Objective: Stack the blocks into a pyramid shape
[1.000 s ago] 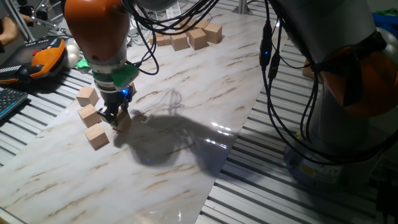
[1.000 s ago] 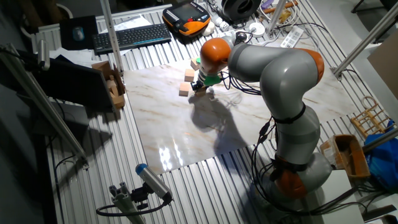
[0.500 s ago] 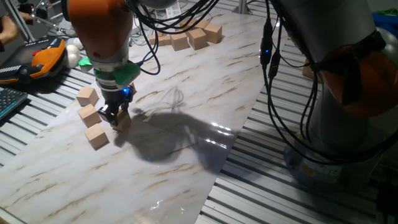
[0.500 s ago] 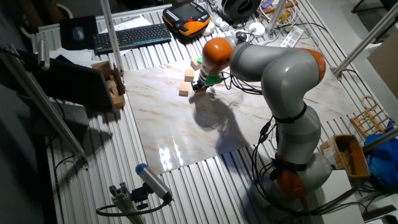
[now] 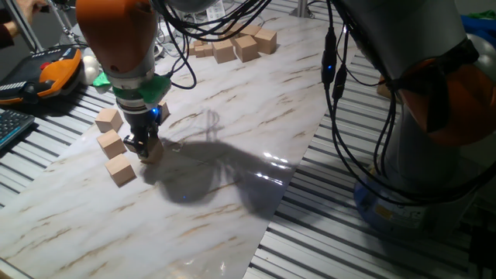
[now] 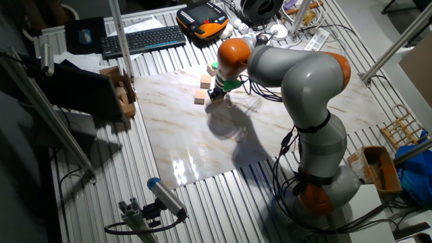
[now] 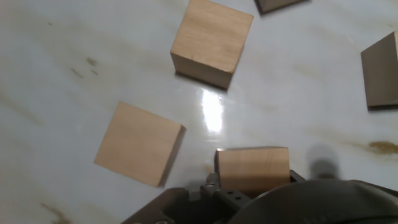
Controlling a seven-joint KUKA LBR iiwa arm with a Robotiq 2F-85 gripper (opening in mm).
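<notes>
Two fixed cameras, adjacent sides; hand camera close, facing tabletop [image 7: 74, 50].

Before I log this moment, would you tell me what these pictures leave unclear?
- Tool: one fixed view hides the block at its tip, so its grip is unclear.
- Hand view: the nearest block is half covered by the tool body; the fingers are only partly seen.
- Other fixed view: the blocks are too small to count.

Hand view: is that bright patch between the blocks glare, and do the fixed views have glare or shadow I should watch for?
Hand view: yes, a lamp reflection on the marble tabletop, between the far cube and the gripped cube; cube edges stay sharp. One fixed view: the arm's dark shadow spreads beside the gripper, with glare at its edge. The other fixed view: glare near the table's front edge; the cubes look tiny.
</notes>
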